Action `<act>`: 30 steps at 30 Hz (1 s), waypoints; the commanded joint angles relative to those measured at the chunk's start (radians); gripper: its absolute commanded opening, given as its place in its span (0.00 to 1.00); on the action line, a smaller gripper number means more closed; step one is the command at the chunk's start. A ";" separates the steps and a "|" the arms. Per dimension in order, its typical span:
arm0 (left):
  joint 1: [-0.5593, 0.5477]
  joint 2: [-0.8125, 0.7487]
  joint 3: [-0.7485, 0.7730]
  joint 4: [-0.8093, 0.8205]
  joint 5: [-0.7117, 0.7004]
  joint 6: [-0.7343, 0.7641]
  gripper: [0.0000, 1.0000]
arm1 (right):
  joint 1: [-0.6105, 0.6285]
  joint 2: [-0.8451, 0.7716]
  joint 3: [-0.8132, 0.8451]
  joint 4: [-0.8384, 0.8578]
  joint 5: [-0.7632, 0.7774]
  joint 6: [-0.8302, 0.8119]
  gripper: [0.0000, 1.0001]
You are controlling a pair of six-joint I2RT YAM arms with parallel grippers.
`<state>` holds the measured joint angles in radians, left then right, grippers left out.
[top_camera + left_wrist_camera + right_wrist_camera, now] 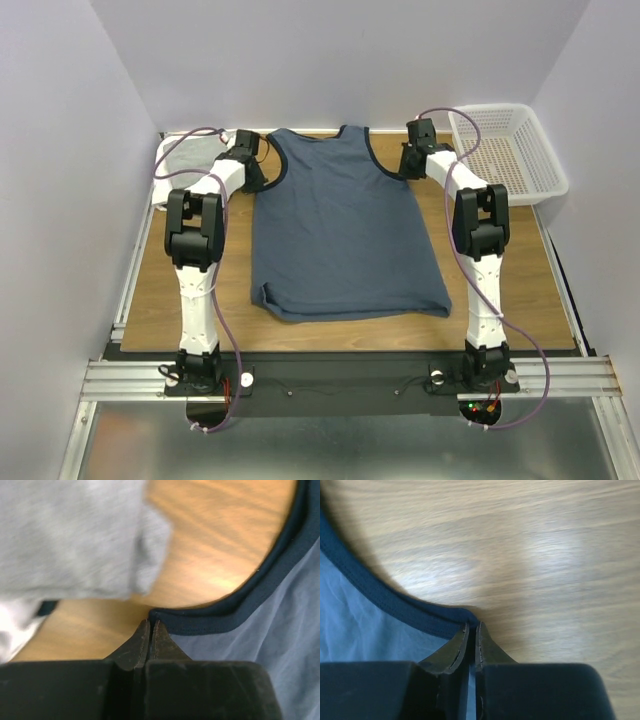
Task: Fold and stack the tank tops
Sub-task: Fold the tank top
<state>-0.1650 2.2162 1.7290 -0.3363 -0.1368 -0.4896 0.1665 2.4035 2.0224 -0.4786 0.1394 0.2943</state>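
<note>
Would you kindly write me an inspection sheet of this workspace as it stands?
Surface: wooden table, bare wood around the cloth.
Job's things: blue top spread flat in the middle, neck at the far side; grey top folded at the far left corner, white cloth under it.
Clutter: basket at the far right corner.
Grippers: left gripper and right gripper are shut, each apparently pinching the navy trim at an armhole corner.
Cables: purple cables loop loosely along both arms, none on the cloth.
Surroundings: plain walls on three sides; metal rail at the near edge.
</note>
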 commanded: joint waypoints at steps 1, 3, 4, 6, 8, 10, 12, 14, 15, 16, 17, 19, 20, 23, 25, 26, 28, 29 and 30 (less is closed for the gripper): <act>-0.031 0.051 0.118 0.011 0.025 0.016 0.00 | 0.007 0.019 0.070 -0.009 0.172 0.011 0.00; -0.034 0.074 0.177 0.011 0.031 0.008 0.00 | 0.005 0.029 0.107 -0.009 0.250 0.012 0.01; -0.034 0.098 0.199 0.013 0.035 0.005 0.00 | 0.002 0.037 0.122 -0.009 0.270 0.011 0.00; -0.034 0.129 0.248 0.011 0.039 -0.007 0.00 | -0.005 0.064 0.178 -0.009 0.307 0.011 0.00; -0.033 0.178 0.328 0.010 0.042 -0.018 0.00 | -0.021 0.085 0.219 -0.009 0.333 0.022 0.00; -0.030 0.209 0.407 0.010 0.045 -0.023 0.00 | -0.030 0.117 0.275 -0.008 0.356 0.034 0.00; -0.016 0.244 0.449 0.013 0.039 -0.035 0.00 | -0.042 0.138 0.311 -0.008 0.351 0.037 0.00; -0.001 0.270 0.494 0.036 0.058 -0.058 0.00 | -0.048 0.164 0.361 -0.008 0.341 0.043 0.00; 0.008 0.280 0.507 0.042 0.068 -0.070 0.00 | -0.050 0.170 0.378 -0.006 0.338 0.043 0.00; 0.025 0.292 0.530 0.069 0.083 -0.090 0.00 | -0.051 0.178 0.400 -0.006 0.332 0.042 0.02; 0.031 0.296 0.538 0.089 0.106 -0.092 0.00 | -0.053 0.181 0.407 -0.006 0.327 0.042 0.06; 0.041 0.310 0.570 0.121 0.201 -0.087 0.09 | -0.055 0.175 0.417 -0.005 0.307 0.042 0.24; 0.042 0.313 0.583 0.132 0.201 -0.081 0.19 | -0.055 0.175 0.417 -0.005 0.298 0.042 0.32; 0.044 0.280 0.590 0.169 0.252 -0.057 0.48 | -0.055 0.119 0.388 -0.002 0.264 0.045 0.60; 0.045 0.214 0.551 0.198 0.256 -0.047 0.55 | -0.056 0.089 0.372 -0.002 0.258 0.049 0.75; 0.045 0.189 0.535 0.218 0.249 -0.043 0.59 | -0.055 0.071 0.366 -0.002 0.256 0.049 0.78; 0.045 0.111 0.492 0.236 0.246 -0.033 0.60 | -0.056 0.013 0.332 -0.003 0.238 0.062 0.83; 0.045 0.085 0.477 0.238 0.246 -0.032 0.60 | -0.055 -0.009 0.316 -0.003 0.232 0.068 0.83; 0.044 0.057 0.459 0.238 0.241 -0.033 0.60 | -0.056 -0.038 0.296 -0.005 0.223 0.075 0.83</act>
<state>-0.1112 2.4981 2.2200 -0.1890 0.0860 -0.5495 0.1123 2.5385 2.3520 -0.5102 0.3901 0.3428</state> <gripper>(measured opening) 0.595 0.824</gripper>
